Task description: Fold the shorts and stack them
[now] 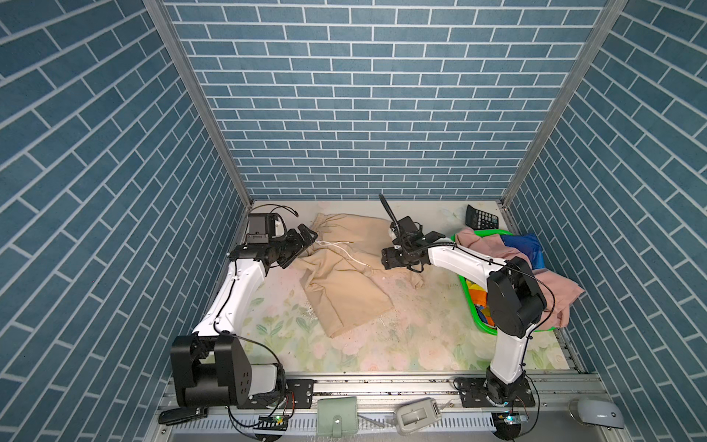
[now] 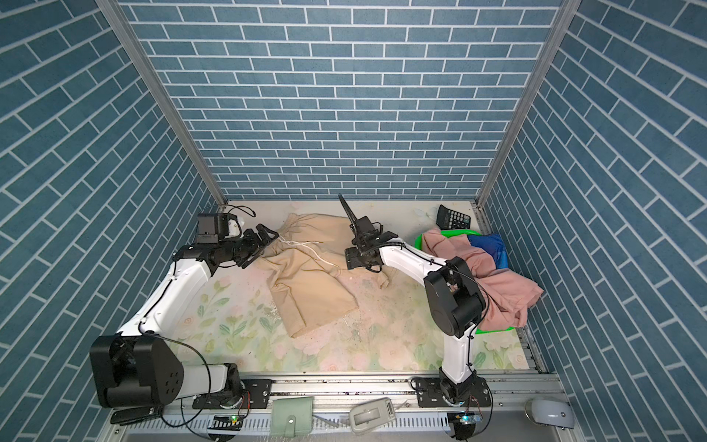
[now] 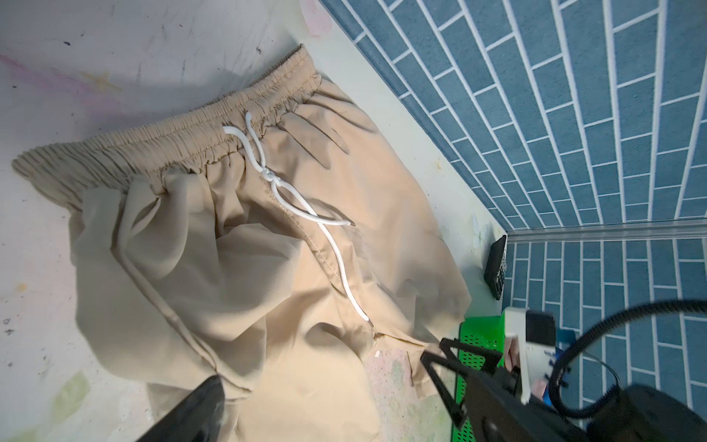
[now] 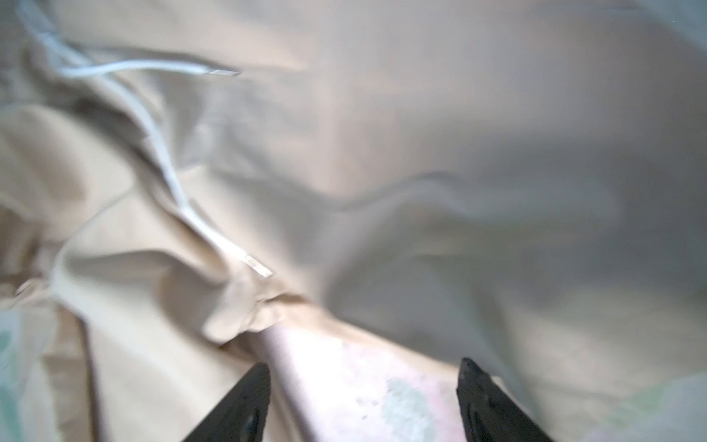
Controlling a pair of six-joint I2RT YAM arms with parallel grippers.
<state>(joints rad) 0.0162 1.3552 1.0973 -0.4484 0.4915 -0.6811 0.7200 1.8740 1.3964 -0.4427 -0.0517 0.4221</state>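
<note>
We see the beige shorts (image 1: 346, 279) spread beside the basket (image 1: 466, 289), waistband on the side away from it. The right gripper (image 4: 363, 367), fingers wide and empty, is over the leg nearer the basket. The left gripper (image 1: 302, 247), open wider, faces the waistband.

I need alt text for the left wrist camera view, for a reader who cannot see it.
Rumpled beige shorts lie on a pale table, waistband and knotted white drawstring facing up. Beyond them, near the blue brick-pattern wall, are a green basket and a black calculator.
</note>
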